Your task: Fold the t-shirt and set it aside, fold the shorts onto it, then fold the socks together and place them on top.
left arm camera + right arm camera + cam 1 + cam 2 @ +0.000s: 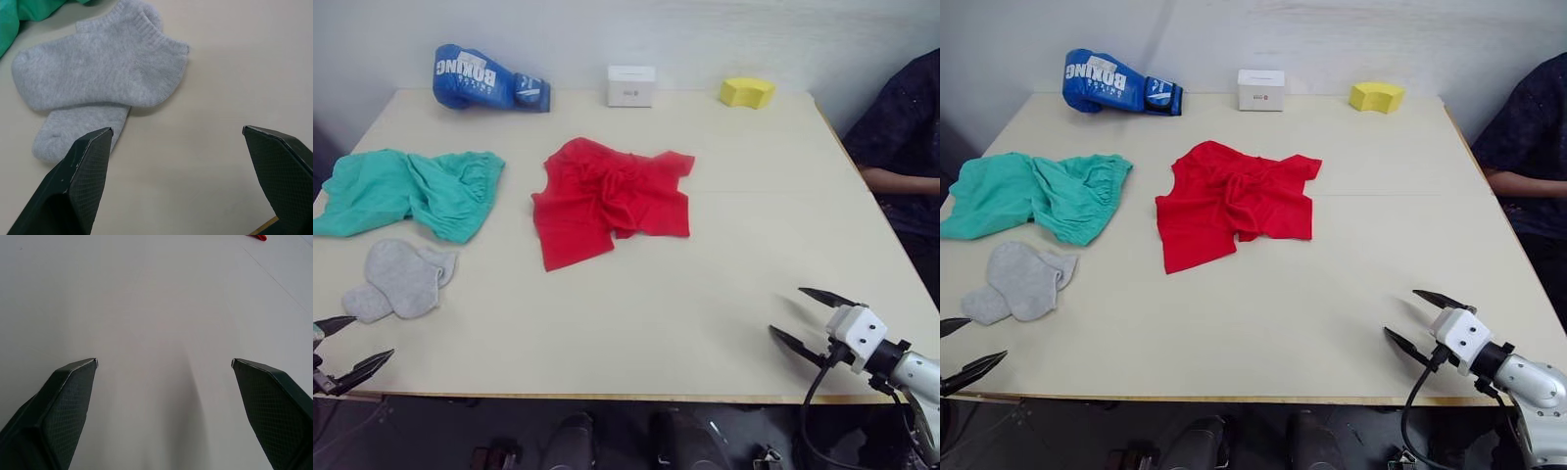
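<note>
Nothing is folded yet. The t-shirt [610, 199] lies crumpled in the middle of the table [724, 284], the shorts [406, 191] bunched at far left, the socks [401, 279] near left. The left gripper [342, 345] and right gripper [808, 315] both hang spread wide, holding nothing, near the front edge

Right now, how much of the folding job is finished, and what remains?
Nothing looks done yet. The t-shirt lies crumpled mid-table, the shorts are bunched at the robot's left, and the socks overlap loosely beside them. Nothing is in hand: the left gripper and right gripper are open over bare table. All three folds and the stacking remain.
</note>
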`<state>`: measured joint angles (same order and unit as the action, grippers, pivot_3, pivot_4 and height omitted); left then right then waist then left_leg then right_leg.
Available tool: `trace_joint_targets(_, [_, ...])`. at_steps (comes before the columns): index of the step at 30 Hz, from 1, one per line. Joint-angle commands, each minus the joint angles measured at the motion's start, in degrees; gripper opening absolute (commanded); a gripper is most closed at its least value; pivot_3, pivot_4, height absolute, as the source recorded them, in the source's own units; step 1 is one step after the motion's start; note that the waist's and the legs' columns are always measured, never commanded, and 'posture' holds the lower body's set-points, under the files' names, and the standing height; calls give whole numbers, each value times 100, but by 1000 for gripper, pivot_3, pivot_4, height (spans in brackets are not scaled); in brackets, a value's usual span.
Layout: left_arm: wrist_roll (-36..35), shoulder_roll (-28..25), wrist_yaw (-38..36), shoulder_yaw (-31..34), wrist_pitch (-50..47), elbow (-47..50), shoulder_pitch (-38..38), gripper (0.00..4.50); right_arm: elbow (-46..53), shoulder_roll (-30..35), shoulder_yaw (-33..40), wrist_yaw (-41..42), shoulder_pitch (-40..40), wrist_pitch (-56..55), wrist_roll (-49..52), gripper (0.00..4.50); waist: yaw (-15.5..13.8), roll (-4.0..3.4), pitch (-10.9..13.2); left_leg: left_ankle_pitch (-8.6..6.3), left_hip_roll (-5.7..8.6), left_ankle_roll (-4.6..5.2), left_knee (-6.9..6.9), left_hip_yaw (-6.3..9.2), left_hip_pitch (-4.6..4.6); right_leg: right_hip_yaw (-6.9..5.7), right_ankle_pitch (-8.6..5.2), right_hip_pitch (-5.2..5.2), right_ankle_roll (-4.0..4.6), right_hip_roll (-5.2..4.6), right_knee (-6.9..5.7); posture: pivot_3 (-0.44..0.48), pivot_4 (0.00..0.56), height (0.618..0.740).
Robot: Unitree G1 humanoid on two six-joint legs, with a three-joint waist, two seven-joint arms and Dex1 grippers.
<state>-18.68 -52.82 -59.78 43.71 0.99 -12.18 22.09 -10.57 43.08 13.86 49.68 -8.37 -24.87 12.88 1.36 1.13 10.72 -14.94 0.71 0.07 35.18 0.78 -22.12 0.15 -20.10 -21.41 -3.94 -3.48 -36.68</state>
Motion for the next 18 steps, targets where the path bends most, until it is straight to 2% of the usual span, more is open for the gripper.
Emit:
trace_joint_targets(1, [-72, -82, -48, -10, 50, 62, -94, 4450, 74, 8, 87, -14, 52, 23, 76, 4500, 8, 0, 0, 0, 0, 0, 0, 0, 0, 0, 0, 0, 0, 0, -1, 0, 150, 740])
trace_joint_targets(11, [-465, 76, -132, -242, -825, 1047, -128, 4450, 234, 25, 108, 5, 71, 202, 114, 4500, 17, 0, 0, 0, 0, 0, 3, -1, 0, 1, 0, -1, -1, 0, -6, 0, 150, 740])
trace_joint_targets(15, [-651, 52, -69, -505, -1208, 1520, -396, 4450, 533, -62, 31, -70, 144, 407, 153, 4500, 17, 0, 0, 1, 0, -2, 4, -1, 2, 1, 0, -2, 0, 1, -14, 0, 150, 740])
trace_joint_targets(18, [-752, -69, 184, -981, -1820, 2073, -845, 4450, 1231, -179, -245, -257, 694, 1064, 239, 4500, 25, -1, 0, 3, 0, -5, 9, -1, 2, 1, 0, -2, -1, 1, -21, 0, 150, 740])
